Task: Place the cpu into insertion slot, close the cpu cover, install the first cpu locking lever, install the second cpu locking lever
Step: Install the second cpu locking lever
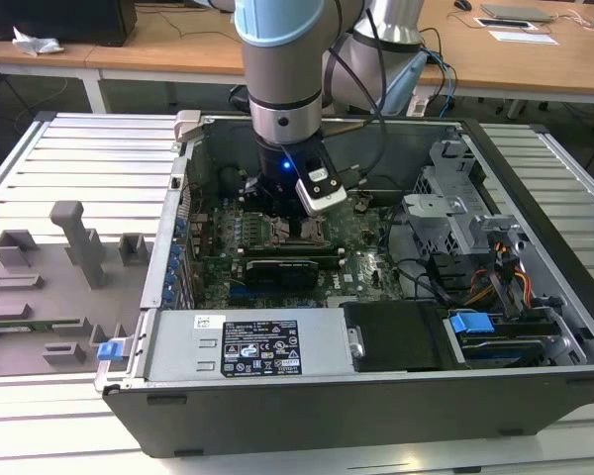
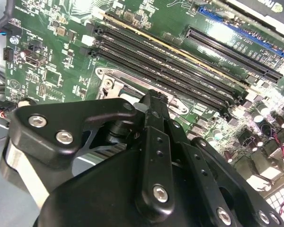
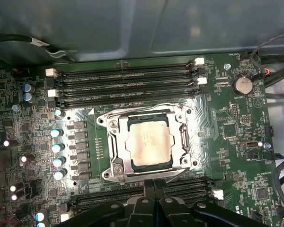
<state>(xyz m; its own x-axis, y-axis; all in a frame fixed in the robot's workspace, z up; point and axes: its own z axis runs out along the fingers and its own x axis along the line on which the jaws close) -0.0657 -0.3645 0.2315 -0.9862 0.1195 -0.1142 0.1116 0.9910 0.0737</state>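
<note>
Gripper [image 1: 299,220]: black, linkage type, at the end of the grey arm, lowered inside the open computer case [image 1: 535,396] and poised low over the socket area of the motherboard [image 3: 236,142]. In the first wrist view the two finger tips [image 3: 149,191] stand together at the socket's near edge with nothing between them; clenched and empty, as far as that view allows.

Cpu [image 3: 149,144]: pale silver-grey square, lying flat and level in the insertion slot [image 3: 130,124]. It lies directly ahead of the gripper tips, close by, with the slot's near edge between the two.

Cpu cover [image 3: 180,137]: silver metal frame lying around the chip; its cut-out leaves the chip top exposed. Judged to be down already. Whether either locking lever is latched cannot be told.

Memory slots [image 3: 128,87]: four long black rows beyond the socket, running parallel to its far edge.

View differences: the first wrist view gives the chip, frame and tips in plan. The second wrist view has the gripper body [image 2: 151,156] in front, covering most of the socket, with a corner of its metal rim [image 2: 111,82] showing. The exterior view adds the case on the ribbed grey surface [image 1: 79,158] and a grey fixture tray [image 1: 49,297] at the exterior view's left.
</note>
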